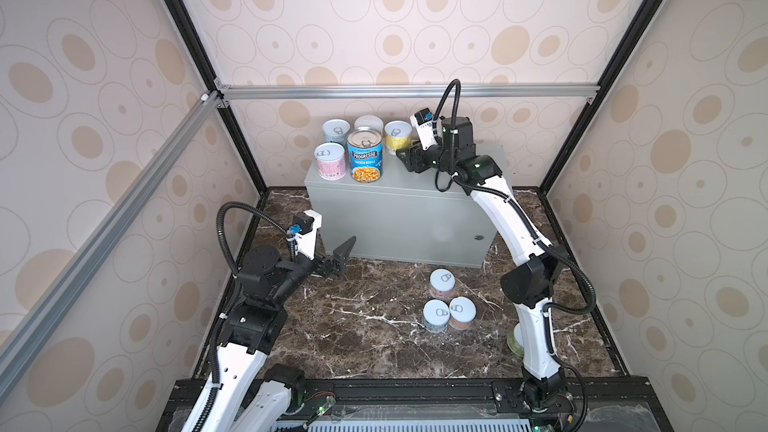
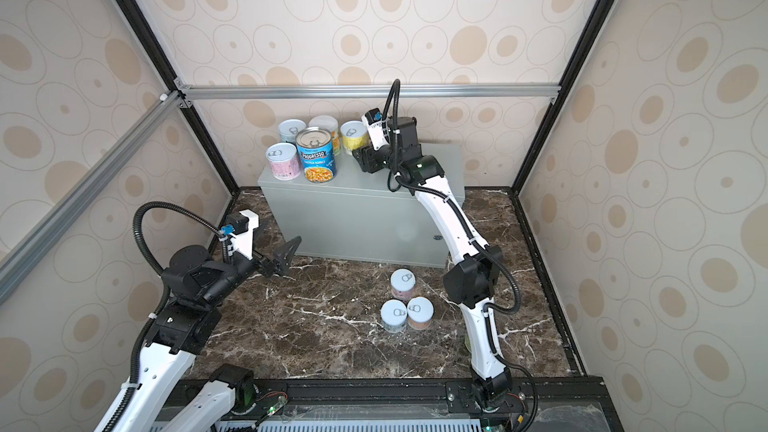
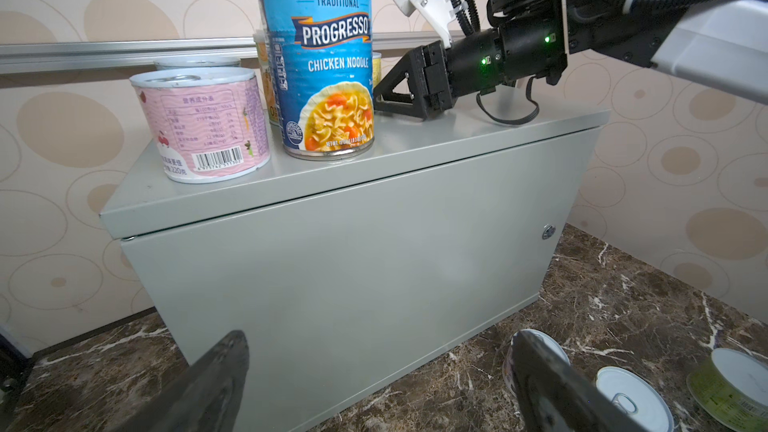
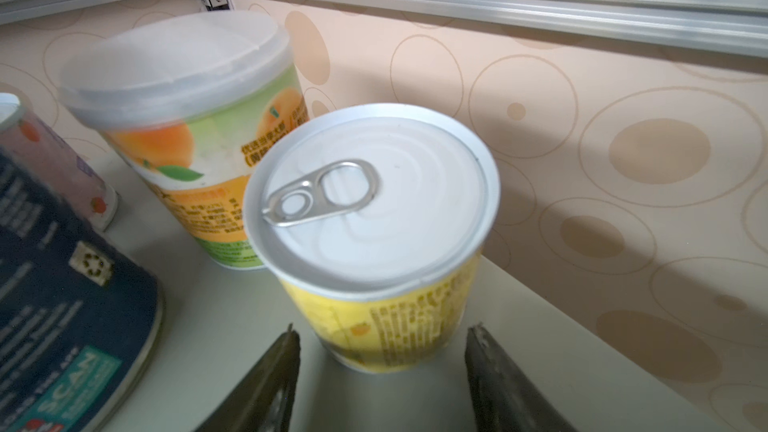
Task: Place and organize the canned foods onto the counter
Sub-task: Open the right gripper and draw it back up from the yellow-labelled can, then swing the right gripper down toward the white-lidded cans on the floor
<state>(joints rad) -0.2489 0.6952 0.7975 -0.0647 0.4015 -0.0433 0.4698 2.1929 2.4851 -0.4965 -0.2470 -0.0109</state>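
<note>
Five canned foods stand on the left part of the grey counter (image 1: 407, 209): the blue Progresso can (image 1: 365, 155), a pink can (image 1: 330, 160), a pale teal can (image 1: 336, 131), an orange-label can with a plastic lid (image 4: 178, 76) and a yellow can (image 4: 374, 243). My right gripper (image 4: 383, 330) hovers over the counter top, open. The yellow can's base sits just at its tips with a gap on each side. Three short cans (image 1: 442, 282) (image 1: 436, 314) (image 1: 462, 311) stand on the marble floor. My left gripper (image 1: 340, 261) is wide open and empty, low before the counter's front left corner.
A green-label can (image 3: 731, 384) stands on the marble near the right arm's base, mostly hidden behind that arm in both top views. The right half of the counter top (image 2: 440, 168) is bare. Patterned walls and aluminium rails close in three sides.
</note>
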